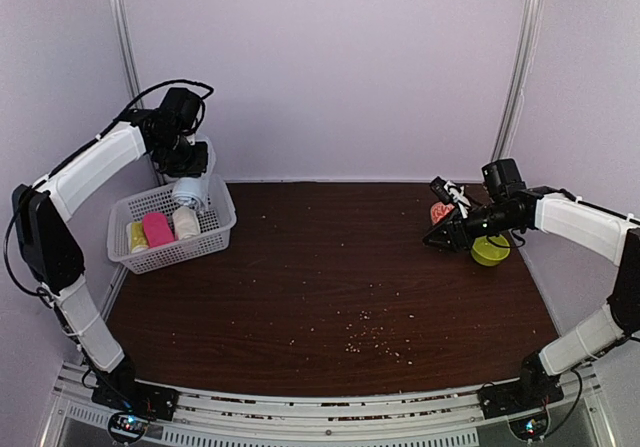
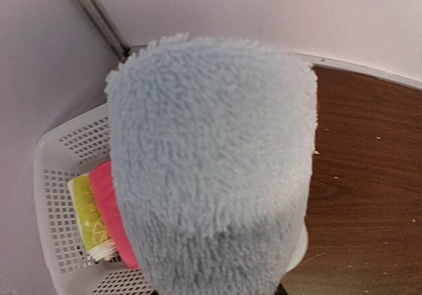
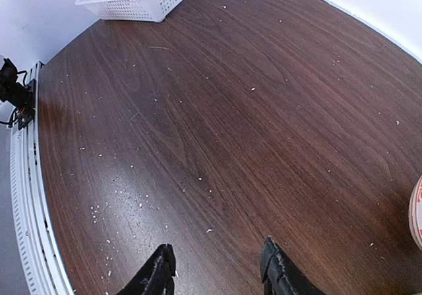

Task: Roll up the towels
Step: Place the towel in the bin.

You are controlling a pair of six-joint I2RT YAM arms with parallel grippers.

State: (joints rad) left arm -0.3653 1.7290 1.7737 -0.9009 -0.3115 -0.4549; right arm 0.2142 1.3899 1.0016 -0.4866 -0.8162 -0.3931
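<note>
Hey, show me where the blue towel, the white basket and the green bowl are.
blue towel (image 2: pixel 211 163): left wrist view, middle of its fluffy face.
white basket (image 1: pixel 190 251): top external view, its near mesh wall.
green bowl (image 1: pixel 490 254): top external view, its near side, below the right arm.

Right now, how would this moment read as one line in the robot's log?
left gripper: holds rolled blue towel over basket | cream towel: rolled, in basket | right gripper: open, empty, above table
</note>
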